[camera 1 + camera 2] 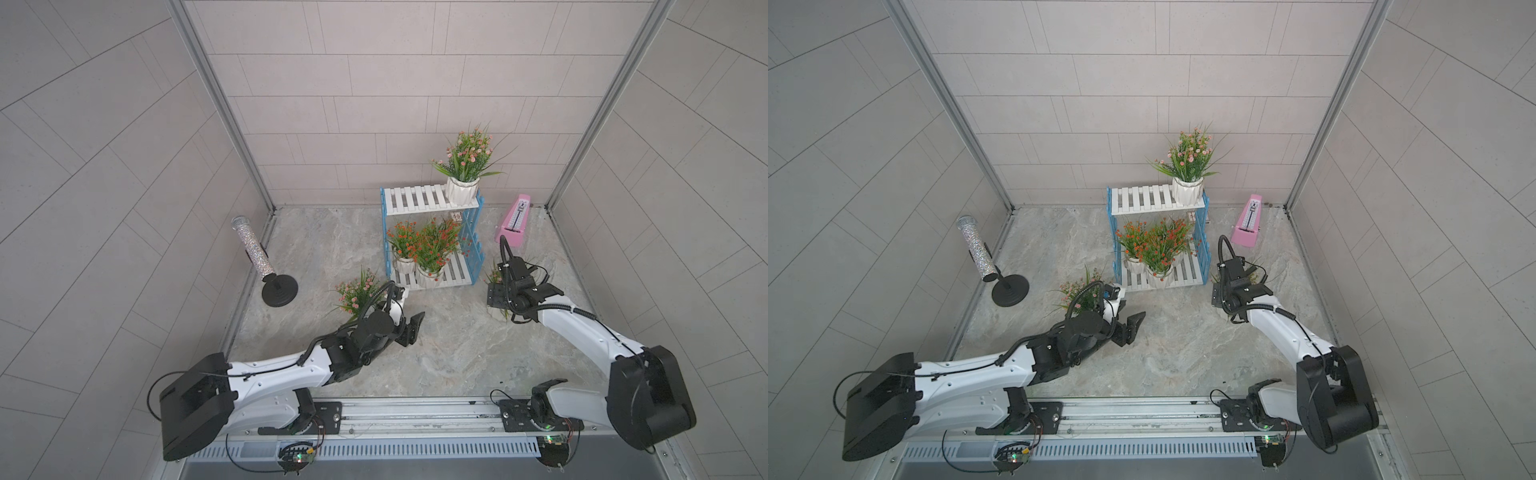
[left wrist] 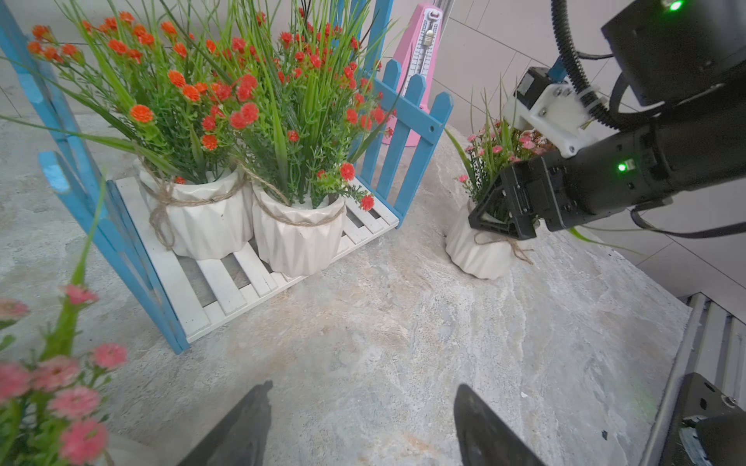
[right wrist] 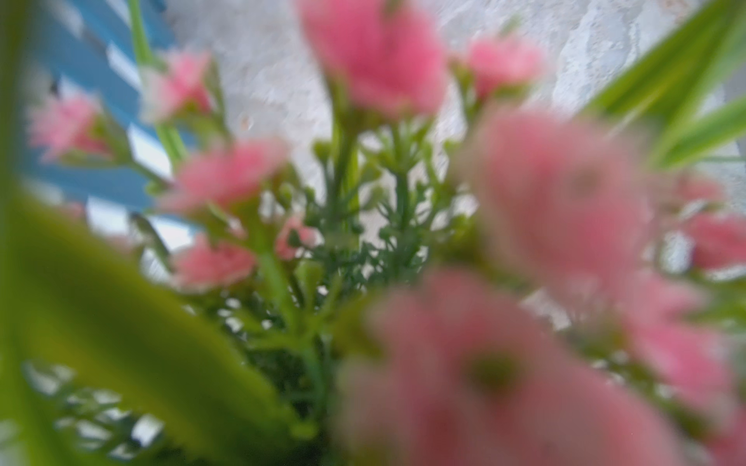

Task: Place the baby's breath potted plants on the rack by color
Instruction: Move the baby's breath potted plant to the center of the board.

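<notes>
Left wrist view, right claw [image 2: 499, 220] low astride pink potted plant [image 2: 476, 254], grip unclear, left claw [image 2: 363, 423] open

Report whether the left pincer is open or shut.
Open: on the left pincer, both fingers stand apart over the tabletop, nothing between them.

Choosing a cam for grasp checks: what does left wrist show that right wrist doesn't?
Left wrist only: right gripper at the pot rim of the pink plant, two orange-red plants on the lower shelf of the rack, metronome, open left gripper. Right wrist only: nothing extra; blurred close-up of blossoms. Both: that pink plant, the rack's blue fence, the table.
</notes>
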You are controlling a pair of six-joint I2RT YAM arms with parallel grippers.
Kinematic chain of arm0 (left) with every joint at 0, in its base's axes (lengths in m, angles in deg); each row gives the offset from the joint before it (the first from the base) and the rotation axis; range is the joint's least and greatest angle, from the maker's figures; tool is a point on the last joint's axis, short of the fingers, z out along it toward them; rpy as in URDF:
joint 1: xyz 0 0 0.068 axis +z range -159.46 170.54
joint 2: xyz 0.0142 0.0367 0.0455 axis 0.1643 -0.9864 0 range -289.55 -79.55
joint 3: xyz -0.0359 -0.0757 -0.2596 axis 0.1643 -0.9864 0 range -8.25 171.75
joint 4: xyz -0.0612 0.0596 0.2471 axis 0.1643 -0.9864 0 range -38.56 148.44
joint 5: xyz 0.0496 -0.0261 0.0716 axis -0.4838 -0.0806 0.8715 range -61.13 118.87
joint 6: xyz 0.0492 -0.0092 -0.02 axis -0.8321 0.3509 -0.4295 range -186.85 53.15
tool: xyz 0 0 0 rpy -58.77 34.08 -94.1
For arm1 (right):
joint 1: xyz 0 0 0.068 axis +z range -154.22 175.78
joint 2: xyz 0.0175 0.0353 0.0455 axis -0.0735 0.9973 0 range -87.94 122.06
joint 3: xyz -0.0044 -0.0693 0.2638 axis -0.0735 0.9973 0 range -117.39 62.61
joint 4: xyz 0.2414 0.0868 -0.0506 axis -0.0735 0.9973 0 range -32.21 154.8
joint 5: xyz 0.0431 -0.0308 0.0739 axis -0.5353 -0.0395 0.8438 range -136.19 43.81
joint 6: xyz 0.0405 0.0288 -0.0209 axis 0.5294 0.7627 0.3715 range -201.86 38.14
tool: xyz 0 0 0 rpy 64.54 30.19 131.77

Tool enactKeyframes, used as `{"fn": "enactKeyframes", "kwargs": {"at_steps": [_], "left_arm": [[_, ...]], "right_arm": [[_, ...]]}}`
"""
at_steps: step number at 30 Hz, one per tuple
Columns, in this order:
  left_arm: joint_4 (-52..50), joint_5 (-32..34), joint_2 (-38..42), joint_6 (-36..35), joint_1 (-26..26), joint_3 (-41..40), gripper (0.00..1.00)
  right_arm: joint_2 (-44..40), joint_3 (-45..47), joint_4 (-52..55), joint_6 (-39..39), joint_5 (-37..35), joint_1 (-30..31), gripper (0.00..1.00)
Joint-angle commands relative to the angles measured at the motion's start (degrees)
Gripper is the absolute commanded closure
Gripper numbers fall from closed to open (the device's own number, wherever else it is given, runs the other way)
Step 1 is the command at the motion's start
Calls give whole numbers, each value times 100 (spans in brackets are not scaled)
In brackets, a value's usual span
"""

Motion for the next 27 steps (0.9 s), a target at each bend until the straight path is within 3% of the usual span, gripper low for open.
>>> {"fn": "enactKeyframes", "kwargs": {"at_steps": [1,8,18,21,25,27], "left_arm": [[268,-91,118,-244,31,-196,25],[703,-298,35,-528,5,-455,25],[1536,-564,-172,-854,-153,-774,25],[1742,-646,-220,-892,-189,-861,25],[1999,-775,-349,-1004,-222,-985,25],[2167,-820,-454,-1054,-226,-1029,25]], "right_arm": [[-520,91,303,124,-36,246,24],[-1014,378,382,285,214,914,24],[-406,307,-23,781,215,2203,22],[-323,220,-101,816,333,2441,16],[-539,21,160,694,524,2591,1],[-838,-24,324,638,630,2591,1]]}}
